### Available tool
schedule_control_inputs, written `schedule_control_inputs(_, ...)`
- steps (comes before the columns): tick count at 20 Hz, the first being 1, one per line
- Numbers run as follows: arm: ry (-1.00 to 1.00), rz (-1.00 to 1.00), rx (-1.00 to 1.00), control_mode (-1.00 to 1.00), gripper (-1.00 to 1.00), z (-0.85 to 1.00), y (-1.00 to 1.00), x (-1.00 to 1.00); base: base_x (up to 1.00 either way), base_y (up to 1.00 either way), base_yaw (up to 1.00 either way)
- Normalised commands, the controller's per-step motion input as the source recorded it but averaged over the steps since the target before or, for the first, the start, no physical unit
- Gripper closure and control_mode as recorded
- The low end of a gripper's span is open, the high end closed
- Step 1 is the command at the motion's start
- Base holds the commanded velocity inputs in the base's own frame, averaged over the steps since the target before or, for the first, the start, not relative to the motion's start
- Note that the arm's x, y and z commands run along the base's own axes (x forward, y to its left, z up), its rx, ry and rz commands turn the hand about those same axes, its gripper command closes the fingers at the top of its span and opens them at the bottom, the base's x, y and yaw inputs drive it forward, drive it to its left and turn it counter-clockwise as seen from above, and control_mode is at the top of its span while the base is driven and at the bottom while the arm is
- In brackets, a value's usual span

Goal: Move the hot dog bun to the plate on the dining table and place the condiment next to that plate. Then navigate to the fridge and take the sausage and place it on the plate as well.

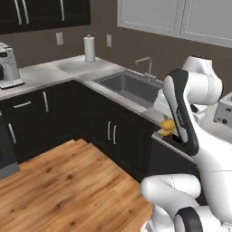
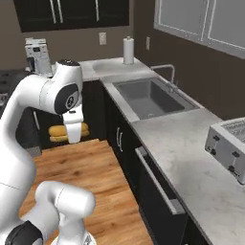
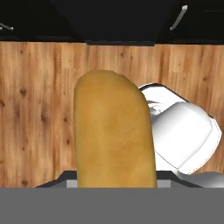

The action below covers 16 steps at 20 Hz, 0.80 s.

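Bun in transit, held over the floor; carry to the plate pending.

Left base view: bun (image 1: 168, 126) shows as a yellow sliver past the arm, in front of the sink (image 1: 131, 86); claw itself is hidden there. Right base view: bun (image 2: 60, 132) hangs under the wrist, left of the sink (image 2: 152, 97), above the wood floor (image 2: 105, 191). Hand view: bun (image 3: 113, 131) runs lengthwise up from the claw, floor (image 3: 35, 109) beneath; jaws part closed on it, fingertips covered. Judgement: keep the wrist level and drive slowly, since the long bun could pivot in a narrow pinch; release only once over the plate.
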Motion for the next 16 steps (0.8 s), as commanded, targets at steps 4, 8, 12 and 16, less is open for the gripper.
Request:
schedule_control_inputs(4, 0.0, 0.0, 0.0, 1.0, 1.0, 0.0, 0.0, 0.0, -0.18, 0.67, 0.71)
schedule_control_inputs(8, 0.0, 0.0, 0.0, 1.0, 1.0, 0.0, 0.0, 0.0, -0.27, 0.69, 0.71)
schedule_control_inputs(12, 0.0, 0.0, 0.0, 1.0, 1.0, 0.0, 0.0, 0.0, -0.38, 0.7, 0.65)
schedule_control_inputs(16, 0.0, 0.0, 0.0, 1.0, 1.0, 0.0, 0.0, 0.0, -0.45, 0.77, 0.53)
